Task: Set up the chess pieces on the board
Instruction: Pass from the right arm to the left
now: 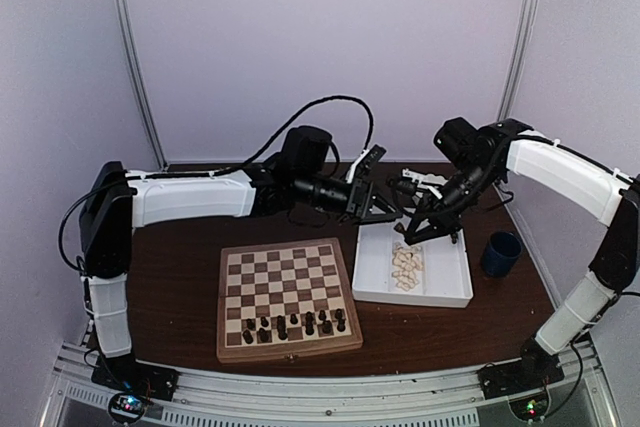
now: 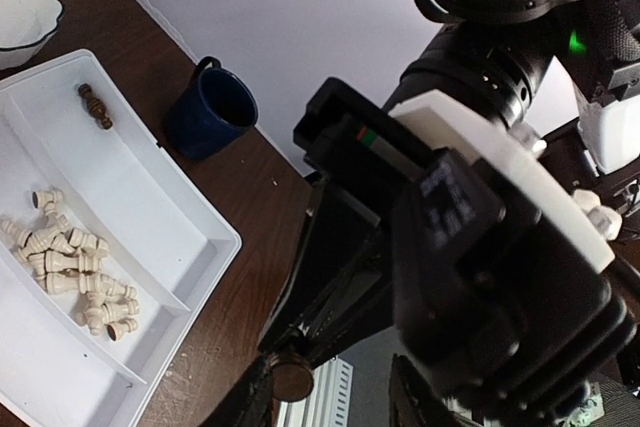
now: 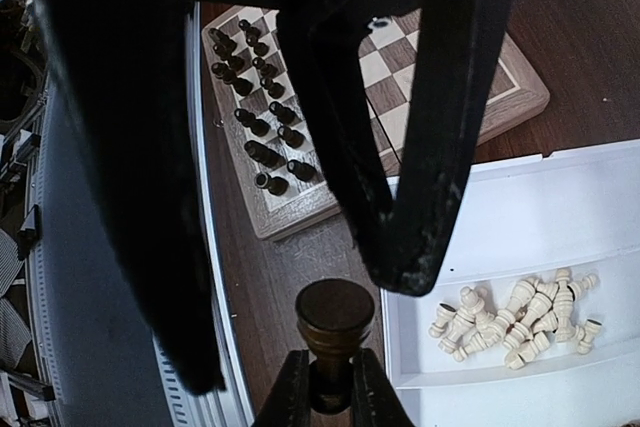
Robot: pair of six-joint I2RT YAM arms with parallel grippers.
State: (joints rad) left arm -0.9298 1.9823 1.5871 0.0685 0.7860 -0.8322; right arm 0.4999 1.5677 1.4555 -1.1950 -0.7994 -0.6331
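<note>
My right gripper [image 3: 330,361] is shut on the stem of a dark brown chess piece [image 3: 335,309], held in the air with its round base toward the camera. My left gripper [image 2: 330,402] stands open around that piece [image 2: 293,379], which sits close to one finger [image 2: 240,399]. Both grippers meet above the table's far middle, the left gripper [image 1: 385,209] beside the right gripper [image 1: 425,230]. The board [image 1: 290,277] lies at the near centre with several dark pieces [image 1: 295,325] in its two near rows. Cream pieces [image 1: 406,267] lie heaped in the white tray [image 1: 440,292].
A blue mug [image 1: 500,254] stands right of the tray. One dark piece [image 2: 95,105] lies in the tray's right compartment. A white bowl [image 2: 20,7] sits beyond the tray. The metal rail runs along the table's near edge.
</note>
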